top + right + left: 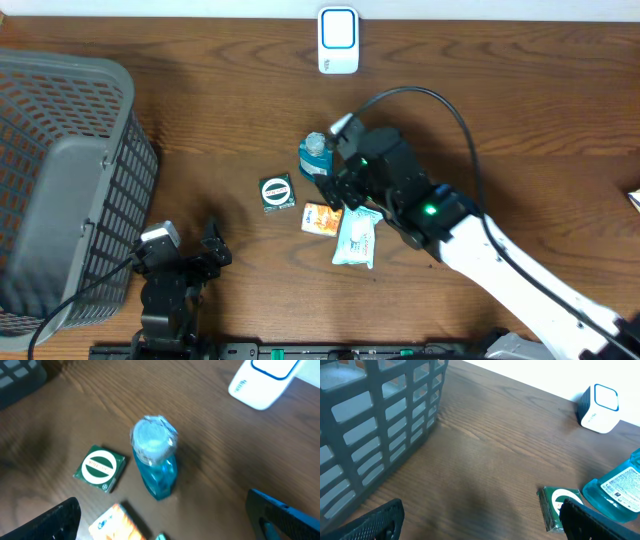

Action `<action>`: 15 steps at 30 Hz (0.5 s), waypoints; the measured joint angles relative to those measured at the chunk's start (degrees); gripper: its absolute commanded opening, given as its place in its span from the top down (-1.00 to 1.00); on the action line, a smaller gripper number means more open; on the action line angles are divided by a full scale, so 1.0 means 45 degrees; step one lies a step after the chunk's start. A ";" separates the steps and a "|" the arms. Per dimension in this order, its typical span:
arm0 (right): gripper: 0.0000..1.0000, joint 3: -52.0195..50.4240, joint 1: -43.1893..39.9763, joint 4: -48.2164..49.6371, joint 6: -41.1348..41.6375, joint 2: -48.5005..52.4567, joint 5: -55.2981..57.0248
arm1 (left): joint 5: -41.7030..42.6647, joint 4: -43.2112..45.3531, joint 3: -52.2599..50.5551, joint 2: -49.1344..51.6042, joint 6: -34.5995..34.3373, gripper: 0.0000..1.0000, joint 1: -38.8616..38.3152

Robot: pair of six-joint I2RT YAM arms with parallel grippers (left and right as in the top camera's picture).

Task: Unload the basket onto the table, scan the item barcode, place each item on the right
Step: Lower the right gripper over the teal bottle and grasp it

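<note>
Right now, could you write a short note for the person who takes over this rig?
Left gripper: open, empty, near the basket.
Right gripper: open, empty, over the blue bottle.
Green box, orange packet and white pouch lie beside the bottle; scanner at the far edge.
Done: nothing picked up yet.
Left: grasp an item, show its barcode to the scanner.

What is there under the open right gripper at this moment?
A blue bottle sits below the right gripper, its clear cap pointing towards the wrist camera, between the open jaws and untouched. From overhead the arm covers only the right edge of the bottle, so most of it is visible.
</note>
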 measured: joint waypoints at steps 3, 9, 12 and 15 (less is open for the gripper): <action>-0.98 0.0243 -0.0034 0.0593 -0.0277 0.0869 -0.0296 | 0.0000 -0.0005 0.0000 0.0000 0.0000 -0.96 0.0000; -0.99 0.0976 -0.0287 0.1919 -0.0675 0.2419 -0.1049 | 0.0005 0.0000 0.0000 0.0000 0.0000 -0.97 0.0000; -0.99 0.1535 -0.0432 0.2050 -0.0758 0.3279 -0.1171 | 0.0005 0.0000 0.0000 0.0000 0.0000 -0.96 0.0000; -0.99 0.2205 -0.0593 0.2001 -0.0869 0.4192 -0.1467 | 0.0005 -0.0005 0.0000 0.0000 0.0000 -0.97 0.0000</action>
